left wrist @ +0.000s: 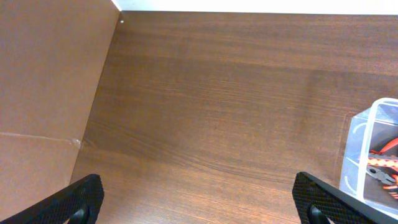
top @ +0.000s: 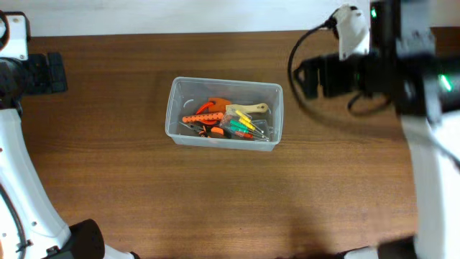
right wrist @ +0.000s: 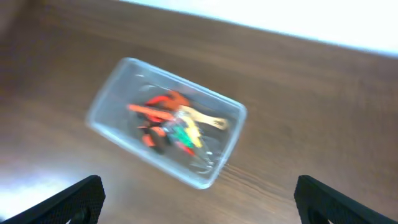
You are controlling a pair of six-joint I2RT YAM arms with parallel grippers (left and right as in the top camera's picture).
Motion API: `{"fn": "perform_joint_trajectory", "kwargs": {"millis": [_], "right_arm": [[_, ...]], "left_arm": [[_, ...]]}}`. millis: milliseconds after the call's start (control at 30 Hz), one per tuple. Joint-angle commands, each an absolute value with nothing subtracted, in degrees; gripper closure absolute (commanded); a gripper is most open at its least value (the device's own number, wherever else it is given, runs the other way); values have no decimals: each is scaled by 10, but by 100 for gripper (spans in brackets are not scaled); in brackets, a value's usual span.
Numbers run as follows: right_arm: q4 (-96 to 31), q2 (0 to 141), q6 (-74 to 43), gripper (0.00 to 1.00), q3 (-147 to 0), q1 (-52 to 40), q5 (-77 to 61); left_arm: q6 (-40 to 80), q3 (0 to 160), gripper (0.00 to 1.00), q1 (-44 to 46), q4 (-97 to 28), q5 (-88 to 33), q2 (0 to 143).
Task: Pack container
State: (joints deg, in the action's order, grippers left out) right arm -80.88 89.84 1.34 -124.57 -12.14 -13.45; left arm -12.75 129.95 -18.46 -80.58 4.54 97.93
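Note:
The clear plastic container (top: 180, 90) stands on the wooden table near the middle. It holds orange pliers, an orange tool and a packet of coloured screwdrivers (top: 246, 126). It also shows blurred in the right wrist view (right wrist: 106, 102), and its corner shows in the left wrist view (left wrist: 360, 134). My left gripper (left wrist: 199, 208) is open and empty, far left of the container. My right gripper (right wrist: 199, 202) is open and empty, raised above the table to the container's right.
A brown cardboard wall (left wrist: 43, 93) stands along the left of the left wrist view. The right arm's black cable (top: 298, 68) loops over the table near the container's far right corner.

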Motion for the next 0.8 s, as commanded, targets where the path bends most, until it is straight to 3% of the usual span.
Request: {"fn": "perform_joint_trajectory", "kwargs": {"millis": [0,367,767], "right_arm": [[-795,817,29,2,-1199,-136,-116],[-441,408,31,2,-688,-46,-25],[-387,36,31,2,-234,1,1]], "left_arm": [[-120,1302,1,-189,-807,42,973],[-120,1302,1,-189,-807,42,973],[-120,1302,1,-189,-807,41,973]]}}
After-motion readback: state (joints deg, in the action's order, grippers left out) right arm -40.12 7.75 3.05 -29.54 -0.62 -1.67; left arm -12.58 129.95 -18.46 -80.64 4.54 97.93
